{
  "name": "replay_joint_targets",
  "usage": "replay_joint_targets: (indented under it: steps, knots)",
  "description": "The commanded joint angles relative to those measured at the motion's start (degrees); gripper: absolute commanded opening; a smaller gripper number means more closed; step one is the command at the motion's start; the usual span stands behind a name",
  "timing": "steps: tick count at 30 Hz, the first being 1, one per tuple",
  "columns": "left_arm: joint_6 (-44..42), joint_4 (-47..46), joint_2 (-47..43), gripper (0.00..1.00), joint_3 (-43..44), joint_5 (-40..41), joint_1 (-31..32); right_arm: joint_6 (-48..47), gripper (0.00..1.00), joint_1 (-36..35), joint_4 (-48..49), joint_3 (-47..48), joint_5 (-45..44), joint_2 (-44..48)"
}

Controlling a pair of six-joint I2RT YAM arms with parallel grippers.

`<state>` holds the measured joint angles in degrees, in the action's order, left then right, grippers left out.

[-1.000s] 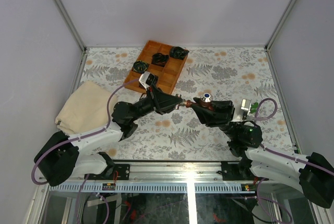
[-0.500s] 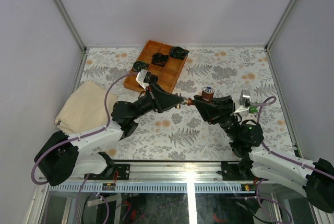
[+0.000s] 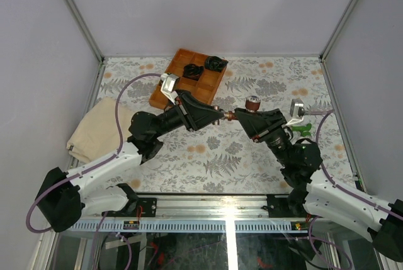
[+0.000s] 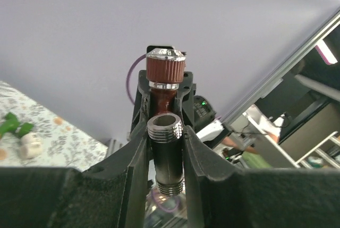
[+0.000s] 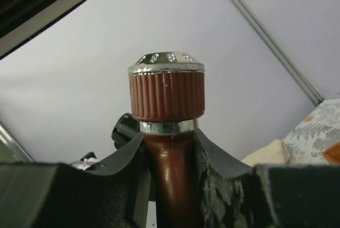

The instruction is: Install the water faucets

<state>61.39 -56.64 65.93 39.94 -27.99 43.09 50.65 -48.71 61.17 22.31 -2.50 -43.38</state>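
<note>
Top external view: both arms meet mid-table, tips nearly touching, w/ the red-brown faucet [image 3: 252, 102] held up off the table [image 3: 264, 81] between them, knob upward. Right gripper [image 3: 241, 118] is clamped tight on the faucet body just under the ribbed knob [image 5: 167, 92]; right wrist cam shows its fingers [image 5: 125, 164] pressed to both sides of the brown neck. Left gripper [image 3: 218, 115] is likewise closed down, on a dark stem w/ a silvery threaded end [image 4: 166, 128]. The left wrist cam shows that stem between its fingers, knob just beyond. Can't tell for sure whether the stem is one piece with the faucet or a separate fitting. Green faucet [image 3: 301, 129] lies on the table at the right, beside the right arm, not gripped; a small white piece [image 4: 29, 145] sits just near it. Wooden tray [image 3: 214, 91] at the far side holds black-and-green coils [image 3: 215, 63]; beige cloth [image 3: 97, 133] at the left. Progress, my read: early to mid. Red-brown one is picked up and in a 2-claw hold, prob. a regrip or alignment step; can't say what the threaded stem in the left gripper is to it, but nothing looks installed yet. Left to do: seat the red-brown one, then fetch and fit the green.
</note>
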Motion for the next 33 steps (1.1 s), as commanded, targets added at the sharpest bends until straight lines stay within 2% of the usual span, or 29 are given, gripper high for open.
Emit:
replay_joint_targets:
  steps: [1, 6, 10, 16, 20, 23, 25, 28, 33]
  knots:
    - [-12.36, 12.07, -2.48, 0.00, 3.21, -4.17, 1.64, 1.60, 0.00, -0.96, -16.60, 1.60, 2.99, -0.15]
    - [-23.02, 23.19, -5.28, 0.00, 5.44, -2.67, 1.83, 5.40, 0.00, -1.02, -22.07, 4.16, 4.64, -0.22]
    - [-27.04, 27.53, -5.90, 0.00, 6.53, -2.09, 1.82, 9.81, 0.00, -1.03, -21.76, 4.14, 5.19, -0.26]
    - [-29.56, 18.17, -6.28, 0.00, 2.80, -4.93, 1.91, 21.24, 0.00, -0.97, -22.84, 3.35, 5.53, -2.07]
    - [-32.42, 10.35, -6.96, 0.00, 0.07, -5.70, 2.00, 30.90, 0.00, -0.98, -15.88, -0.25, 4.77, -3.45]
    - [-35.71, 9.00, -6.47, 0.00, 0.11, -9.18, 2.00, 34.85, 0.00, -1.00, -18.09, 0.29, 5.37, -3.93]
    - [-36.95, 8.05, -6.08, 0.00, -0.04, -11.04, 2.00, 37.83, 0.00, -1.00, -15.84, -0.21, 6.20, -4.63]
    - [-34.37, 7.19, -5.49, 0.00, 0.20, -11.45, 1.92, 39.29, 0.00, -0.95, -9.67, -1.56, 6.57, -6.16]
    - [-26.30, 2.04, -3.97, 0.00, 0.98, -14.39, 1.92, 38.81, 0.00, -0.97, -7.37, -1.73, 7.01, -7.53]
